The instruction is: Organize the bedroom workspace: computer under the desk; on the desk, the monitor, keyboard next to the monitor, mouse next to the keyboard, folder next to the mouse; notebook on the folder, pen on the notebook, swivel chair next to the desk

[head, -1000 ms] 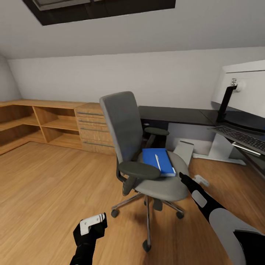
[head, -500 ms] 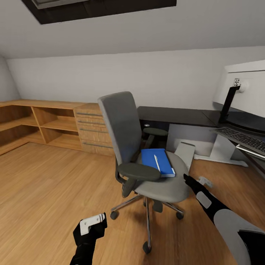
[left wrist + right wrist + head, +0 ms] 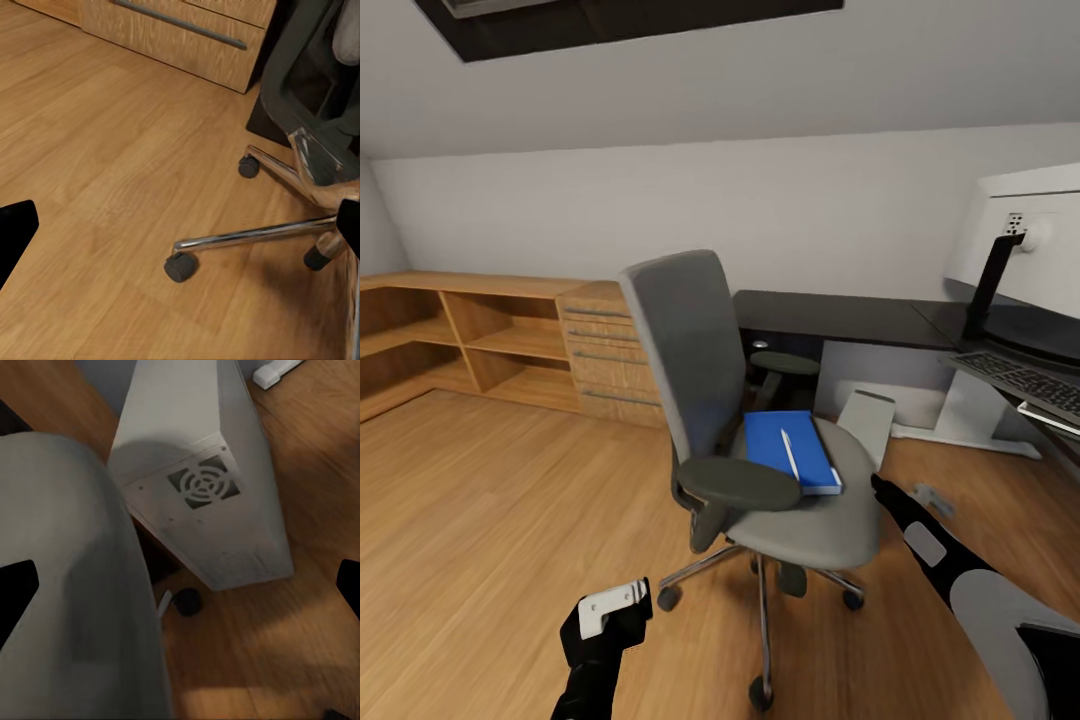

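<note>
On the grey seat of the swivel chair (image 3: 760, 440), towards its back edge, lies the blue folder (image 3: 788, 450) with the white pen (image 3: 790, 453) resting along it; no notebook can be made out apart from the folder. Behind the chair runs the glossy black surface (image 3: 840, 315), and at its right end stand the monitor (image 3: 1025, 235) and the keyboard (image 3: 1025, 380). Beside the chair's far side, on the wooden floor (image 3: 490, 500), stands the pale computer (image 3: 868, 420), close to the seat's rim. Low at the left hangs the left tool (image 3: 605, 615), holding nothing, its fingers spread wide apart. Just off the seat's right edge reaches the right tool (image 3: 880, 485), likewise spread and empty
</note>
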Controlling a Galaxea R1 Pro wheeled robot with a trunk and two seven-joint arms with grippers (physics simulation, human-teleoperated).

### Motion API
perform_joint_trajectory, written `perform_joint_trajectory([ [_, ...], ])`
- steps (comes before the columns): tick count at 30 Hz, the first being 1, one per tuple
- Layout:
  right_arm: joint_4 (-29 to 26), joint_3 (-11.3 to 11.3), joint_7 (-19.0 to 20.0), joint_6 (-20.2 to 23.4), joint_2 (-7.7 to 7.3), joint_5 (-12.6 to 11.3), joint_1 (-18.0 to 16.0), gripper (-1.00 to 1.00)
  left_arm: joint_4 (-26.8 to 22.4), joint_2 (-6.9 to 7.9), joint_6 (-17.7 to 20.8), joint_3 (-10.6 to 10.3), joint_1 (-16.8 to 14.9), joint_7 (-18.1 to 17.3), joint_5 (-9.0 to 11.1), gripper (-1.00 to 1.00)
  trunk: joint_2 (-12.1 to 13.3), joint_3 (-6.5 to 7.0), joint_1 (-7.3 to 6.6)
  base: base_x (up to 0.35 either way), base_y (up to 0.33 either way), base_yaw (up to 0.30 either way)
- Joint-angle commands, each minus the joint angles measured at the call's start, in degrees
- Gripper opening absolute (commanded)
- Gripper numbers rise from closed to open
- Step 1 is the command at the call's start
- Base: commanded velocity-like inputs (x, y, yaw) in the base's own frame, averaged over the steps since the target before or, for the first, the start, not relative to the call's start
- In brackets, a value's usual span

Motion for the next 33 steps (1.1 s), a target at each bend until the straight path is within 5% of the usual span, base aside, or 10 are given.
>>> perform_joint_trajectory([
  [1,0.1,-0.2,0.4,-0.2,-0.02,-0.5,0.0,1.0,-0.1,0.01,0.2,-0.1,0.0,0.3,0.5,1.0,0.0,-0.04,0.01,0.114,0.0,0.0],
  [19,0.0,-0.2,0.4,-0.2,-0.2,-0.5,0.0,1.0,-0.1,0.01,0.2,-0.1,0.0,0.3,-1.6,1.0,0.0,-0.04,0.01,0.11,0.0,0.009],
  [33,0.0,-0.2,0.4,-0.2,-0.18,-0.5,0.0,1.0,-0.1,0.01,0.2,-0.1,0.0,0.3,-1.6,1.0,0.0,-0.04,0.01,0.002,0.0,0.247],
])
